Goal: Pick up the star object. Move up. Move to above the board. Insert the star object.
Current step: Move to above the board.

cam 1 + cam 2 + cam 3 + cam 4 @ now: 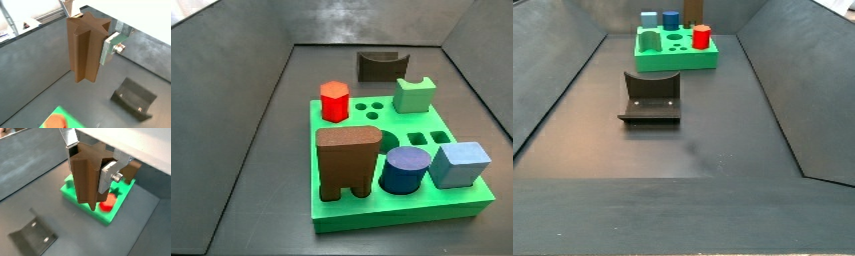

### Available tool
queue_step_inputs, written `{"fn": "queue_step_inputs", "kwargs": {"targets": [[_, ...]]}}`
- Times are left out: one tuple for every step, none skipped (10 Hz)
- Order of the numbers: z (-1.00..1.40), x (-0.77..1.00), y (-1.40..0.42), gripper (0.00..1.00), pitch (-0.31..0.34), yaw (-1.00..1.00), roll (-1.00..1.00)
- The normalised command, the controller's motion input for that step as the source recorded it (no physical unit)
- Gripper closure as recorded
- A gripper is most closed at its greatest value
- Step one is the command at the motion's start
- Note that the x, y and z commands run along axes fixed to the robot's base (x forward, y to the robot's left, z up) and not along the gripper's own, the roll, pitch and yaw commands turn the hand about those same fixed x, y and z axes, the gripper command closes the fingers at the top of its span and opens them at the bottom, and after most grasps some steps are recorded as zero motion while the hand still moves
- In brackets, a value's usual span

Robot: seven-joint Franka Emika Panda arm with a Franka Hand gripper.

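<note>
In both wrist views the gripper (85, 31) has its fingers (109, 175) clamped on the star (85, 47), holding it upright in the air above the dark tabletop (40, 75). In a side view the fixture (651, 97) stands near, the board (676, 48) farther back, carrying a red peg (703, 37).

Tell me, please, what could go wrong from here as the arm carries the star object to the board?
The gripper holds the star object only near its top, so the long column could tilt or slip. On the board, the red hexagonal peg and other blocks stand tall; the column's lower end might clip them. In a wrist view the column hides the board beneath it, making alignment harder.
</note>
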Motion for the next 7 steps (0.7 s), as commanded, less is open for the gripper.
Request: {"fn": "queue_step_inputs", "kwargs": {"targets": [[0.18,-0.02,-1.00,1.00,0.061,0.01,0.00],[0.19,-0.01,-1.00,1.00,0.078,0.01,0.00],[0.20,0.01,-1.00,1.00,0.094,0.01,0.01],[0.18,0.04,-0.89,1.00,0.107,0.01,0.01],[0.13,0.06,-0.59,1.00,0.122,0.01,0.01],[0.09,0.07,-0.36,1.00,0.126,0.01,0.01],[0.05,0.05,-0.19,1.00,0.109,0.01,0.02]]}}
